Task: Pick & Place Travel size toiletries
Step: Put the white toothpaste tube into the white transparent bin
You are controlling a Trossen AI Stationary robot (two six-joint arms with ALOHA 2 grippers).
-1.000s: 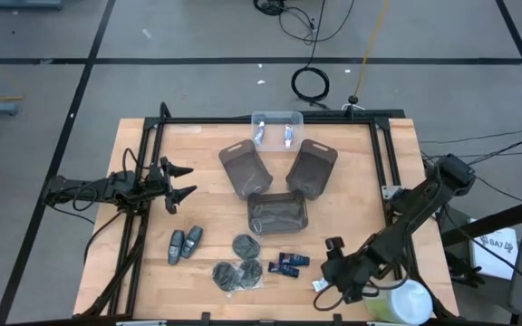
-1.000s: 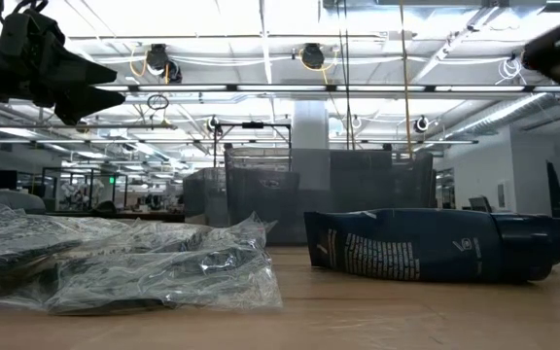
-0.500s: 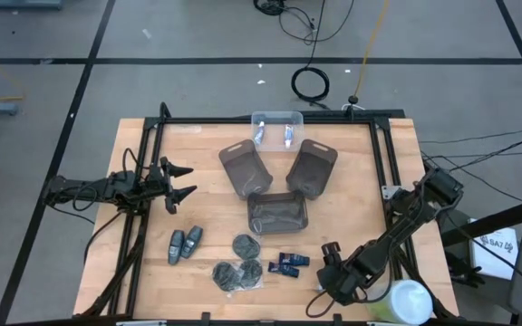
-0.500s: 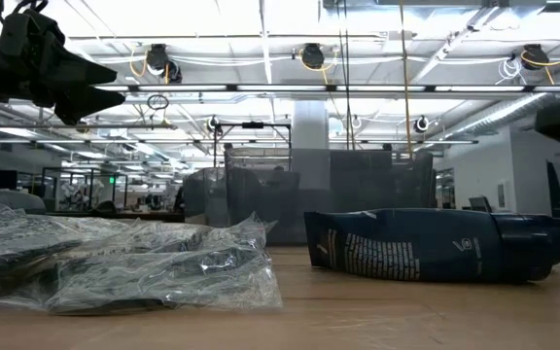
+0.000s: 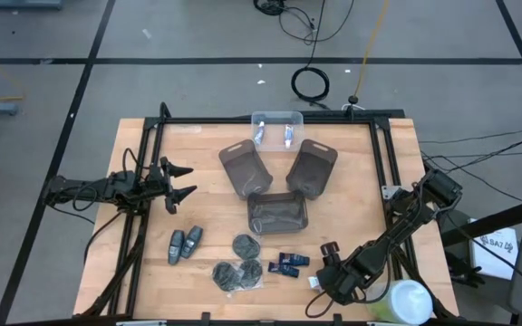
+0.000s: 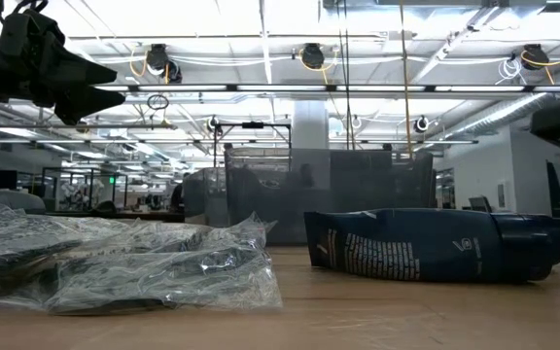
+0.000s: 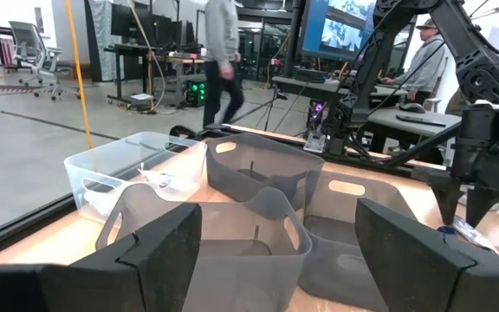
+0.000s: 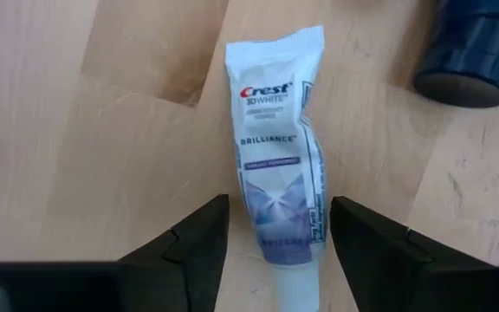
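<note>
Table [image 5: 143, 149] carries three smoky-grey trays [image 5: 277, 211] at centre and a clear tray [image 5: 277, 119] at the far edge, with two white tubes already lying in the clear tray. Along the near edge lie the remaining toiletries: two grey-blue oval sticks [image 5: 185, 243], dark-grey discs [image 5: 236, 269] and dark-blue mini bottles [image 5: 289, 263].

Left gripper [image 5: 186, 181] waits over the table's left side, well apart from the items, jaws wide and empty.

Right gripper [image 8: 271, 236] is down at the near right corner, over a white toothpaste tube [image 8: 277, 173] that lies flat on the wood near one dark-blue bottle. Its fingers [image 8: 196, 238] straddle the tube's cap end, one on each side, with a gap left on both sides; nothing is held.

Step in hand, as judged: the pick of this tube, at the closing stage. The next move calls for the jaws to close squarely on the tube, then a lift clear of the neighbouring bottle and a carry to the clear tray.
</note>
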